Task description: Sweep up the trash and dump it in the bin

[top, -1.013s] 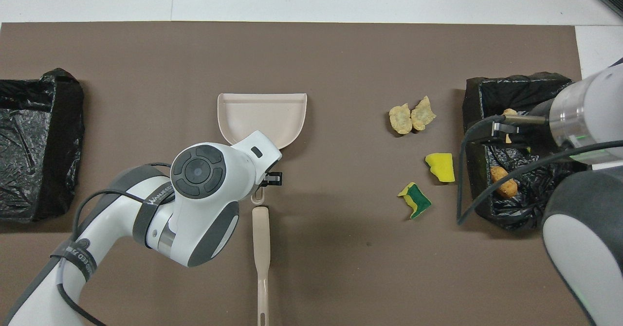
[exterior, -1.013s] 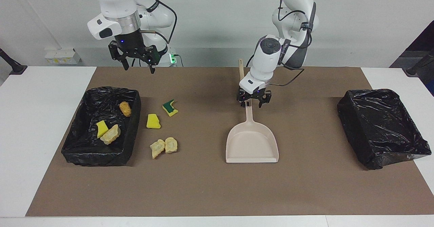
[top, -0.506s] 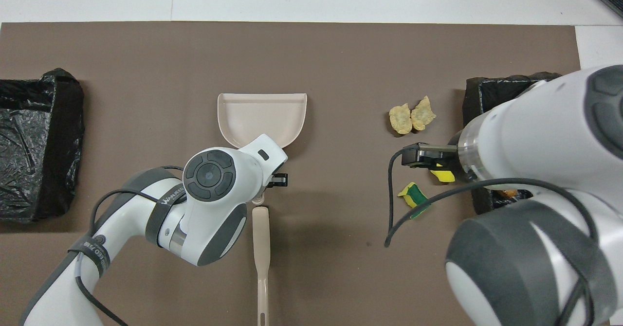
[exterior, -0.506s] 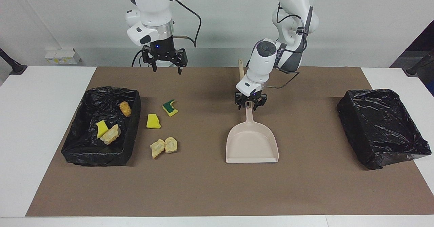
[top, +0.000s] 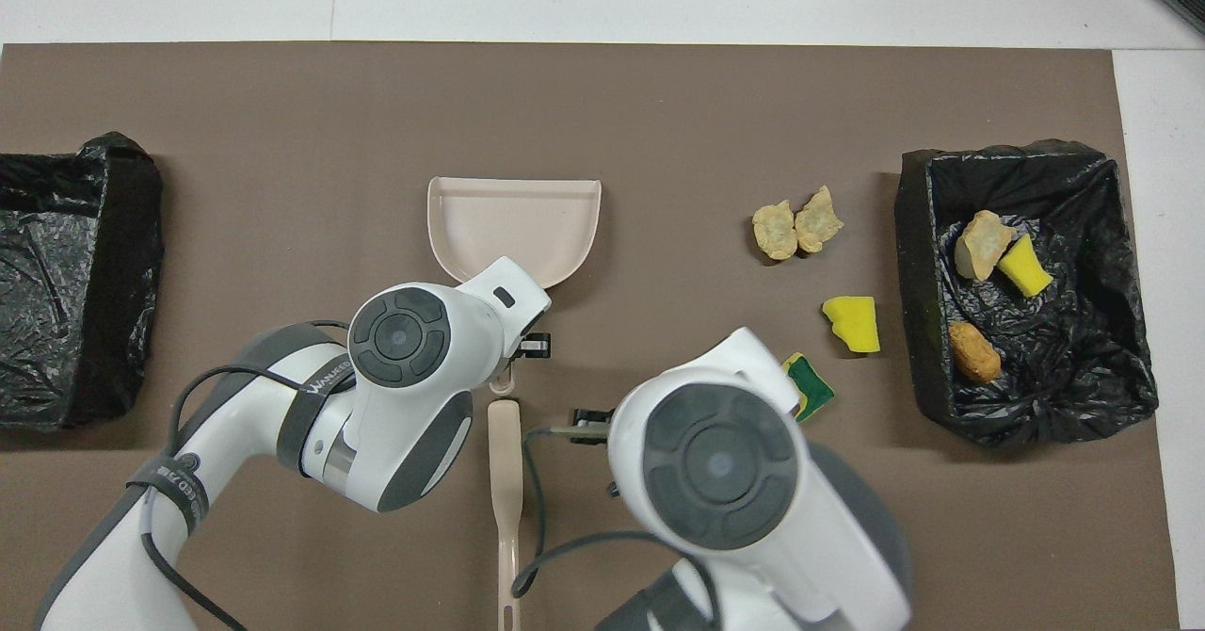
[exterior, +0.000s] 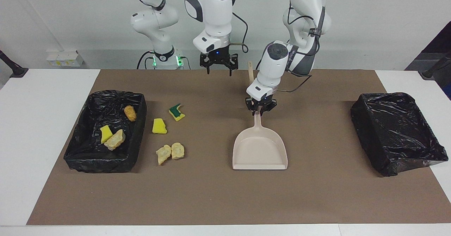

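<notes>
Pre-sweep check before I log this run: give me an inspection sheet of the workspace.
Surface: brown mat on white table.
Job's things: four scraps loose on the mat beside the lined bin; three scraps in it.
Clutter: second lined bin toward the left arm's end.
Tools: left tool shut on dustpan handle; right tool open, over the mat beside the brush.
Cables: cable loop by the left arm's wrist.
Surroundings: socket box at the wall.
</notes>
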